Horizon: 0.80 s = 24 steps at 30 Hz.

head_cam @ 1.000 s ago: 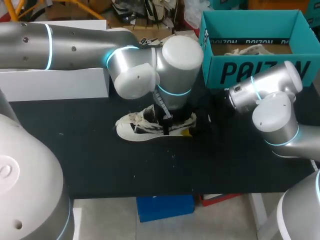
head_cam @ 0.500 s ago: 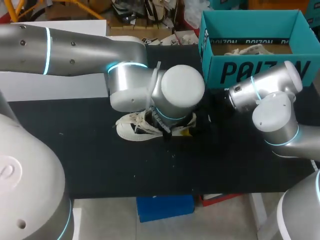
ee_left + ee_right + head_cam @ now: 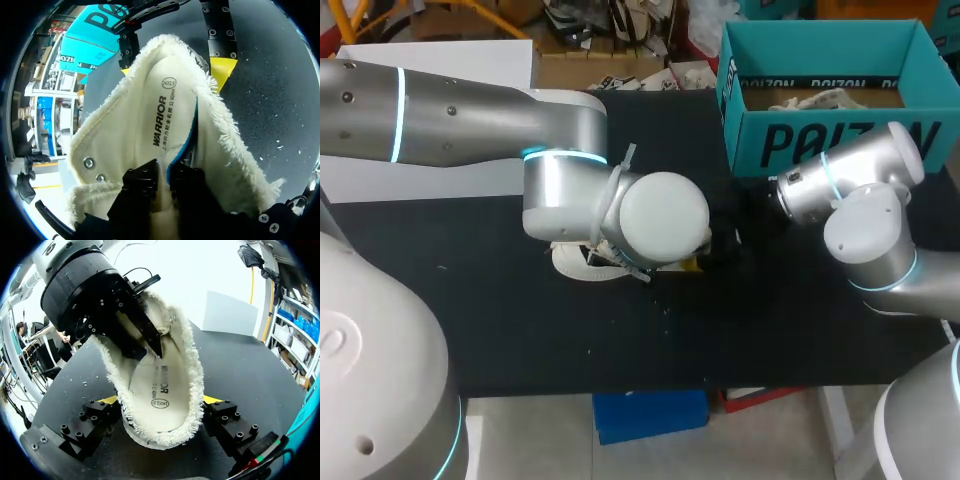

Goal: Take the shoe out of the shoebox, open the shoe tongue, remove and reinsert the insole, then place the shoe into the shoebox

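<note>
A white shoe (image 3: pixel 570 263) with a fuzzy collar lies on the black table (image 3: pixel 520 330), mostly hidden under my left wrist (image 3: pixel 655 222). Seen from the left wrist, my left gripper (image 3: pixel 165 172) reaches down into the shoe (image 3: pixel 220 135). Its dark fingers (image 3: pixel 141 182) are pinched on the raised, blue-backed edge of the printed insole (image 3: pixel 165 115). My right gripper (image 3: pixel 160 405) holds the shoe's heel (image 3: pixel 165 432) between its yellow tips, one on each side. Its far tip (image 3: pixel 222 70) shows by the heel. The teal shoebox (image 3: pixel 820 135) stands at the back right.
A second shoe (image 3: pixel 820 98) lies inside the shoebox. A white box (image 3: pixel 440 55) stands at the back left, behind my left arm. My right arm (image 3: pixel 865 225) sits just in front of the shoebox. The table's front strip lies bare.
My left wrist has risen slightly and shifted over the shoe, covering most of it. Its fingers have narrowed. The right arm has kept still.
</note>
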### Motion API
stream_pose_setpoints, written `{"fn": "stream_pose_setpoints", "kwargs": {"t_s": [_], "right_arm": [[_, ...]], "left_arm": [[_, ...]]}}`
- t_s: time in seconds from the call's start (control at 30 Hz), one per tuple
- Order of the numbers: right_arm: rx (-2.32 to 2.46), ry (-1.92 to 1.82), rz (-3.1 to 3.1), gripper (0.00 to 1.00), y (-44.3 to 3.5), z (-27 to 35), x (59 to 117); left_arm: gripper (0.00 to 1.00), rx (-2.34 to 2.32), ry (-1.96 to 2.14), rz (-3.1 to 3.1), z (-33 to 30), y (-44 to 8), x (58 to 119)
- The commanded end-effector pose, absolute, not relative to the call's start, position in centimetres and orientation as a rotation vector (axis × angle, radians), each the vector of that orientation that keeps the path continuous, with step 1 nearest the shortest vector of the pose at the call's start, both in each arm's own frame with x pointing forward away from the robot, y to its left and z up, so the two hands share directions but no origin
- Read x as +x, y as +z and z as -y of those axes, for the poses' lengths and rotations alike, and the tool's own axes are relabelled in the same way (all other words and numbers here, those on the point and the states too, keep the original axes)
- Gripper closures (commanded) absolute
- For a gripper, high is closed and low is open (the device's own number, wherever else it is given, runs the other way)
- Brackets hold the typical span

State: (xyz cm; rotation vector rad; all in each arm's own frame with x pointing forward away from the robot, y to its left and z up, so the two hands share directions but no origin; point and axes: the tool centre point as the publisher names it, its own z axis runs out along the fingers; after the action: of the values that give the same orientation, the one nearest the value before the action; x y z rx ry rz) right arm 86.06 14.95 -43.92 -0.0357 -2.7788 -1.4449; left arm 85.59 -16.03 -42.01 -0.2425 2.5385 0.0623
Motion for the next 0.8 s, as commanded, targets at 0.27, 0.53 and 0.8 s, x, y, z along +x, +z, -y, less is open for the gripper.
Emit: {"fn": "stream_pose_setpoints", "kwargs": {"t_s": [0.27, 0.53, 0.8], "right_arm": [[-0.038, -1.443, 2.779, 1.00, -44.2, -14.8, 86.1], [-0.038, -1.443, 2.779, 1.00, -44.2, -14.8, 86.1], [-0.038, -1.443, 2.779, 1.00, -44.2, -14.8, 86.1]], "left_arm": [[1.00, -0.235, -0.012, -2.700, 15.1, -43.3, 86.6], [1.00, -0.249, -0.110, -2.735, 14.8, -41.1, 86.6], [1.00, -0.254, -0.208, -2.751, 15.1, -39.4, 86.3]]}}
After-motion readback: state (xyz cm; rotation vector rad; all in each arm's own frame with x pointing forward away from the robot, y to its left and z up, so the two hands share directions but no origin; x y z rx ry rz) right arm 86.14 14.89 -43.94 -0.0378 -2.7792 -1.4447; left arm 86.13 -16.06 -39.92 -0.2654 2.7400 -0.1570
